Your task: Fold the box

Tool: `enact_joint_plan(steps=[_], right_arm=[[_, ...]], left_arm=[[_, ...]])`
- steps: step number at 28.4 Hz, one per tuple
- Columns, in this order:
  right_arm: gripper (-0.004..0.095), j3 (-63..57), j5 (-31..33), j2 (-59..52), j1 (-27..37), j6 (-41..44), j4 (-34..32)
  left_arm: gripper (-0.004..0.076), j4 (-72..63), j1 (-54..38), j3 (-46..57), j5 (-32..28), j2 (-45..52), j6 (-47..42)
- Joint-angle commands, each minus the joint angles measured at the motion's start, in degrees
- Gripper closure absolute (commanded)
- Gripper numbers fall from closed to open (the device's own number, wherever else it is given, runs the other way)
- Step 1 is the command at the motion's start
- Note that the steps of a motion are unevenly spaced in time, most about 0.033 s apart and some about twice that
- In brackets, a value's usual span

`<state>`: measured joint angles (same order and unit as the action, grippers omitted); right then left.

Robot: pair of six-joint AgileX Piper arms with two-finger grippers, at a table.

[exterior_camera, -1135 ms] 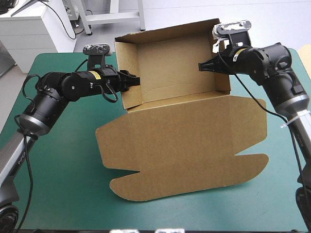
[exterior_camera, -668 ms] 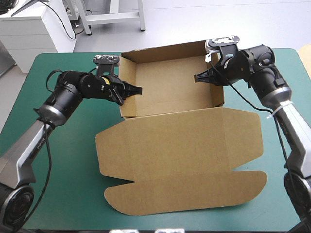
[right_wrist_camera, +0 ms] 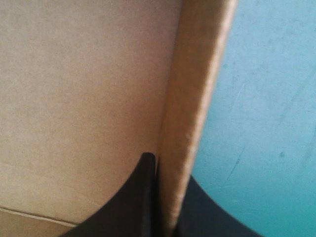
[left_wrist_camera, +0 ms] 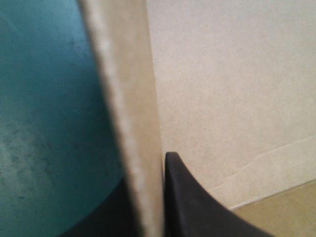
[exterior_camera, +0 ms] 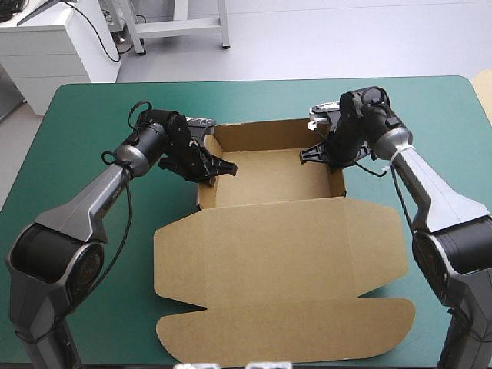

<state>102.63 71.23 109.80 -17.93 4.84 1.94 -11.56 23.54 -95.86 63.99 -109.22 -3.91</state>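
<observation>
The brown box [exterior_camera: 277, 246] lies on the teal-green table as an open tray at the far side, with its wide lid flat toward the near edge. My left gripper [exterior_camera: 219, 165] is shut on the box's left wall [left_wrist_camera: 131, 113]; one black finger [left_wrist_camera: 190, 197] is inside the tray, the other outside. My right gripper [exterior_camera: 314, 154] is shut on the box's right wall [right_wrist_camera: 192, 113], with one finger [right_wrist_camera: 143, 197] inside against the board. The tray floor [exterior_camera: 269, 178] shows between the two grippers.
Bare teal-green cover [exterior_camera: 92, 131] surrounds the box on the left, the far side and the right [exterior_camera: 453, 146]. The lid's rounded flaps [exterior_camera: 284, 330] reach close to the table's near edge.
Both grippers have come down with the tray, which earlier stood tilted up and now rests low on the table. The arms have drawn inward and the whole box has shifted toward the near side.
</observation>
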Motion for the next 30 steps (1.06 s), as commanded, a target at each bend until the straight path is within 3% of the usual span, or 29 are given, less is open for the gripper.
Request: enact_joint_plan(steps=[1,18,21,24,26,30], right_arm=[[0.0923,1.59,-0.11,-1.97,-0.64,-3.46,6.85],[0.0923,1.59,0.01,1.20,-0.64,-3.33,6.55],[0.0892,1.59,0.12,1.20,-0.64,-3.33,6.33],[0.0722,1.59,0.12,1.20,-0.64,-3.33,7.00],[0.0545,1.59,0.12,1.20,-0.64,-3.33,7.22],[0.0204,1.59,0.12,1.08,-0.64,-3.88,7.44]], left_arm=[[0.0731,-7.23,0.99,-4.49,-1.02,1.65,2.93],[0.0729,-3.44,0.99,-4.49,2.64,-0.75,2.70],[0.0659,-4.68,0.99,-4.49,6.20,-0.75,5.53],[0.0472,-3.52,0.99,-4.49,8.18,-0.75,5.78],[0.0324,-1.98,0.99,-4.49,9.08,-0.75,5.68],[0.0141,1.79,0.99,-4.49,9.26,-0.65,2.28]])
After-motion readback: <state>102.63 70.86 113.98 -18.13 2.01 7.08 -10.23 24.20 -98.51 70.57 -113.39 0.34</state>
